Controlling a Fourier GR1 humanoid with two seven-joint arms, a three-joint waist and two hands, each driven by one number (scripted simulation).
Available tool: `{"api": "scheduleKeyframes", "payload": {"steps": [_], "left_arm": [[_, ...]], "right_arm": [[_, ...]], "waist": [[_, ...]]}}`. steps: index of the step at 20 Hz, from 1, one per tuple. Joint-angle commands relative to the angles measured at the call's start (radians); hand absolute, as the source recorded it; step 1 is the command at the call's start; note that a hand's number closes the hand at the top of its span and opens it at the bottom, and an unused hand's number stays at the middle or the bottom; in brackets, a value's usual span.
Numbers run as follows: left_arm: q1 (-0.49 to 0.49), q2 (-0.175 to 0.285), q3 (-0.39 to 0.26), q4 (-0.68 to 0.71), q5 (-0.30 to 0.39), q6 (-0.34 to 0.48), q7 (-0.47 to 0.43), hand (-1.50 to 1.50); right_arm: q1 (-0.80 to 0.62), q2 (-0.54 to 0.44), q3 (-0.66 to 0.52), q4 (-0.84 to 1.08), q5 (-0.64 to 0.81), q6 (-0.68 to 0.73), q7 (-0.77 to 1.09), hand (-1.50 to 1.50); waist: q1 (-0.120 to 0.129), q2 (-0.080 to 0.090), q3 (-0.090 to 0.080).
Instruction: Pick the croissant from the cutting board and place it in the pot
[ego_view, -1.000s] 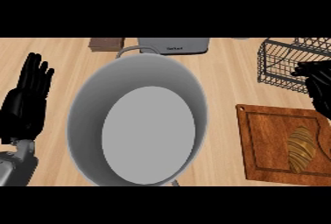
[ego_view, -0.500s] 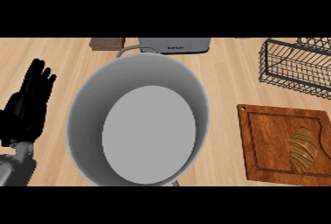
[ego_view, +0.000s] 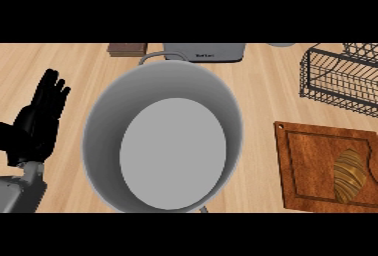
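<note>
Light wooden surface (ego_view: 258, 90). Carries: large grey pot (ego_view: 100, 120), centre-left; brown cutting board (ego_view: 310, 165), near right, apart from the pot; black wire basket (ego_view: 332, 85), far right; grey box (ego_view: 203, 51), far centre, behind the pot; small brown block (ego_view: 127, 49), far left of the box.
</note>
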Motion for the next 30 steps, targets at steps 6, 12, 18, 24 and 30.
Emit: {"api": "scheduleKeyframes", "payload": {"steps": [6, 12, 18, 24, 30], "left_arm": [[-0.020, -0.007, 0.000, -0.012, -0.015, -0.005, 0.043, 0.00], [-0.045, -0.053, 0.019, 0.042, -0.043, -0.007, 0.026, 0.00], [0.024, -0.083, 0.036, -0.042, -0.091, -0.026, 0.045, 0.00], [-0.020, -0.080, 0.070, -0.091, -0.126, -0.037, 0.148, 0.00], [0.017, -0.090, 0.126, -0.036, -0.125, -0.122, 0.097, 0.00]], "right_arm": [[0.013, -0.148, 0.177, -0.191, 0.178, 0.112, 0.266, -1.50], [0.059, -0.033, 0.279, -0.335, 0.260, 0.100, 0.419, -1.50], [0.019, 0.028, 0.233, -0.465, 0.240, 0.180, 0.613, -1.50], [-0.011, 0.095, 0.257, -0.377, 0.382, 0.161, 0.604, -1.50], [-0.026, 0.159, 0.282, -0.297, 0.522, 0.113, 0.584, -1.50]], "waist": [[0.002, -0.004, -0.002], [-0.009, -0.003, 0.000], [-0.003, -0.004, 0.000], [0.001, -0.003, 0.000], [0.005, -0.002, 0.001]]}}
